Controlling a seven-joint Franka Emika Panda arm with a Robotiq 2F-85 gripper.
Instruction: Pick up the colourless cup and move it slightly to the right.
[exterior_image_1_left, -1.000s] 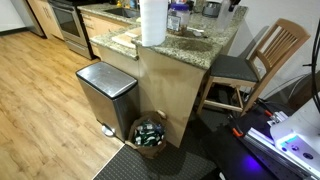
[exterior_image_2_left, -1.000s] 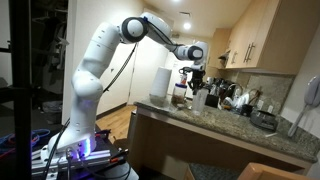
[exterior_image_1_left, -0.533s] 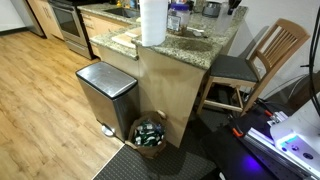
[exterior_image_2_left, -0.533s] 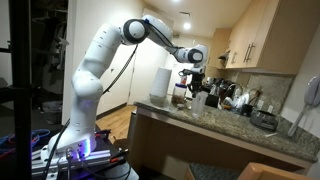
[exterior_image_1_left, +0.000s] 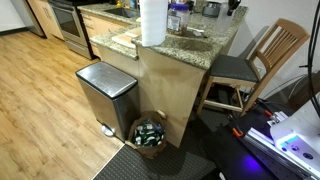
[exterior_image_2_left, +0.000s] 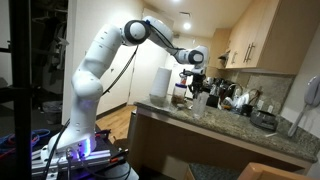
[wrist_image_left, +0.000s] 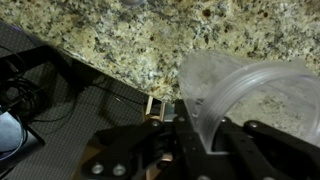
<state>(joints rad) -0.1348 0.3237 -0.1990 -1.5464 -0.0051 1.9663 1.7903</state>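
Note:
The colourless cup (wrist_image_left: 238, 88) is a see-through tumbler that fills the right of the wrist view. Its wall is between my gripper's (wrist_image_left: 205, 135) two black fingers, which are opening. It is at the speckled granite countertop (wrist_image_left: 110, 40), near the counter's edge. In an exterior view the cup (exterior_image_2_left: 199, 101) is under the gripper (exterior_image_2_left: 197, 88), to the right of the white paper roll (exterior_image_2_left: 161, 84). I cannot tell whether its base touches the counter.
A shorter clear container with dark blue (exterior_image_1_left: 177, 15) stands beside the paper roll (exterior_image_1_left: 152, 22). Kitchen items (exterior_image_2_left: 235, 98) crowd the counter behind the cup. A steel bin (exterior_image_1_left: 106, 95), a basket (exterior_image_1_left: 150, 133) and a wooden chair (exterior_image_1_left: 268, 55) stand on the floor below.
The gripper with the cup in it has moved down slightly over the counter. Nothing else has moved.

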